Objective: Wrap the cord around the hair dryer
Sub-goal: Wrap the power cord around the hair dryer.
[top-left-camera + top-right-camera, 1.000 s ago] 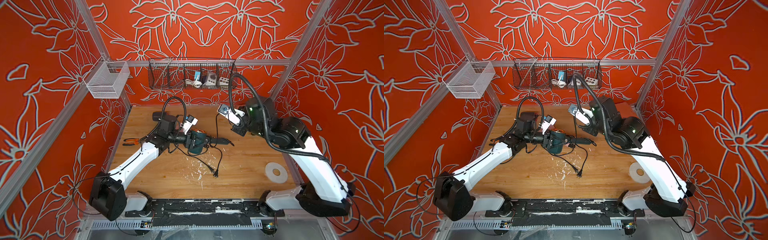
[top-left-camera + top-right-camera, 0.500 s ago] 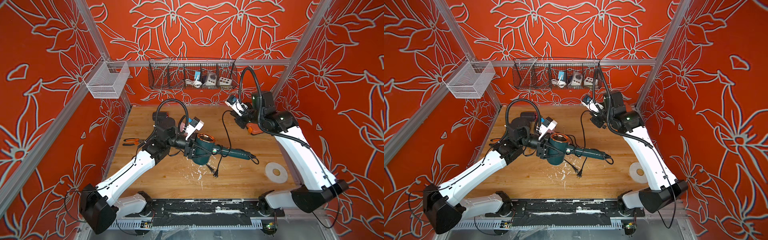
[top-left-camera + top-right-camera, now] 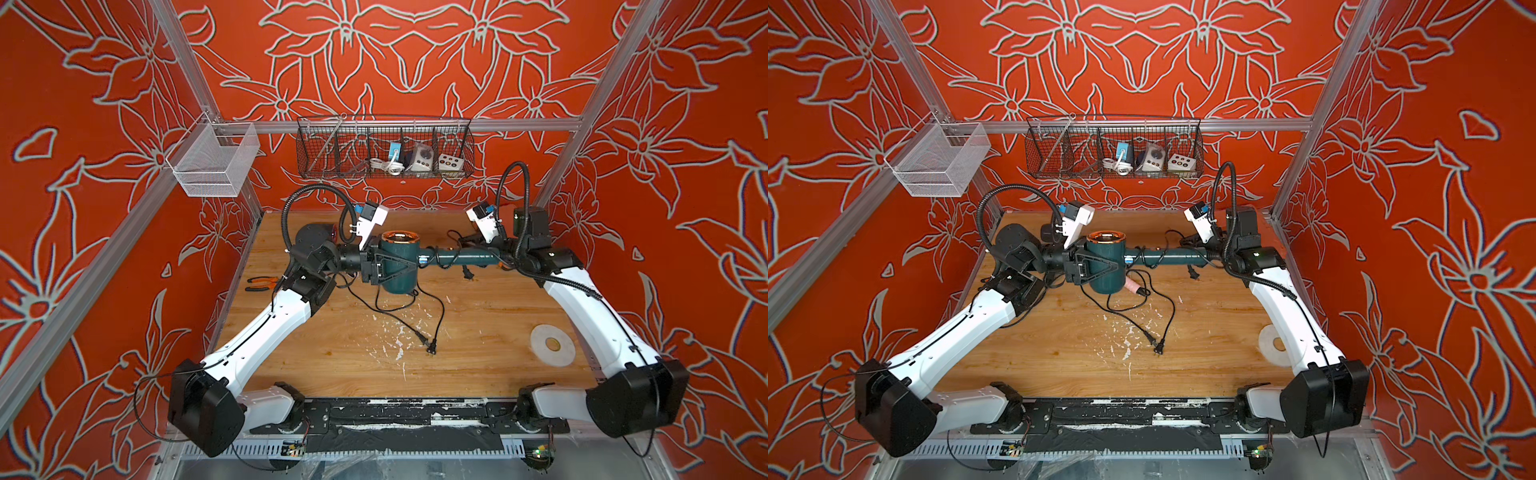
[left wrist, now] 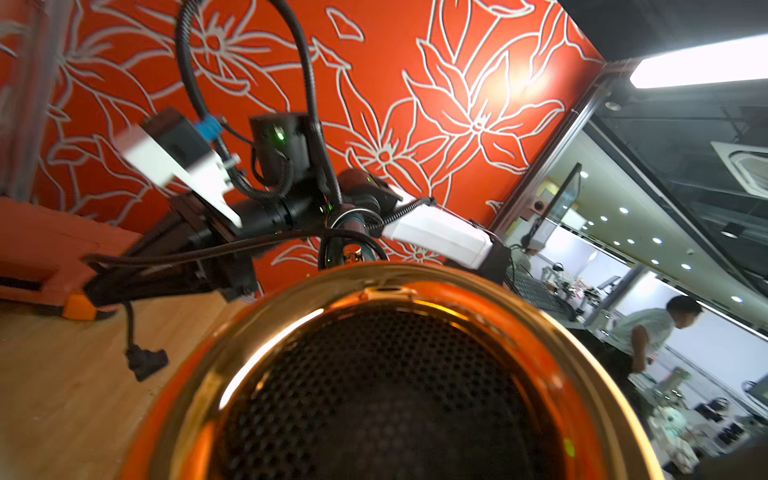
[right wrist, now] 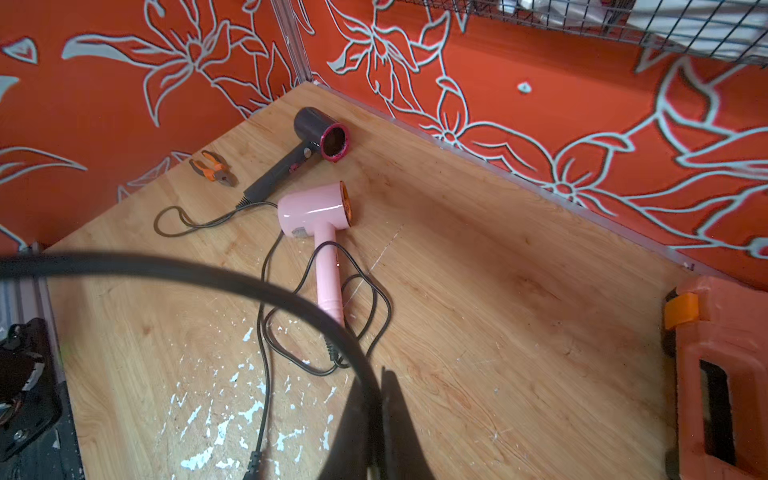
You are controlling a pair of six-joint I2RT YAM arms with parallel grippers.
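The teal hair dryer (image 3: 397,266) (image 3: 1105,266) hangs above the wooden table, its copper-rimmed mouth (image 4: 374,291) turned up and its handle (image 3: 469,258) pointing right. My left gripper (image 3: 395,266) (image 3: 1096,266) is shut on its barrel; in the left wrist view the dryer hides the fingers. The black cord (image 3: 457,240) (image 5: 232,282) loops round the handle, and its plug (image 3: 469,272) (image 4: 145,361) dangles. At the handle's end my right gripper (image 3: 500,257) (image 5: 376,419) is shut on the cord.
Beneath lie a pink dryer (image 5: 316,208), its cord and plug (image 3: 432,347), a dark dryer (image 5: 320,133) and pliers (image 3: 259,284). A tape roll (image 3: 552,345) sits at the right, an orange case (image 5: 723,374) at the back right. Wire baskets (image 3: 384,149) (image 3: 212,162) hang on the walls.
My left gripper has lifted the dryer up and back, turning its mouth upward and its handle to the right. The right gripper came down with the cord, ending at the handle's end.
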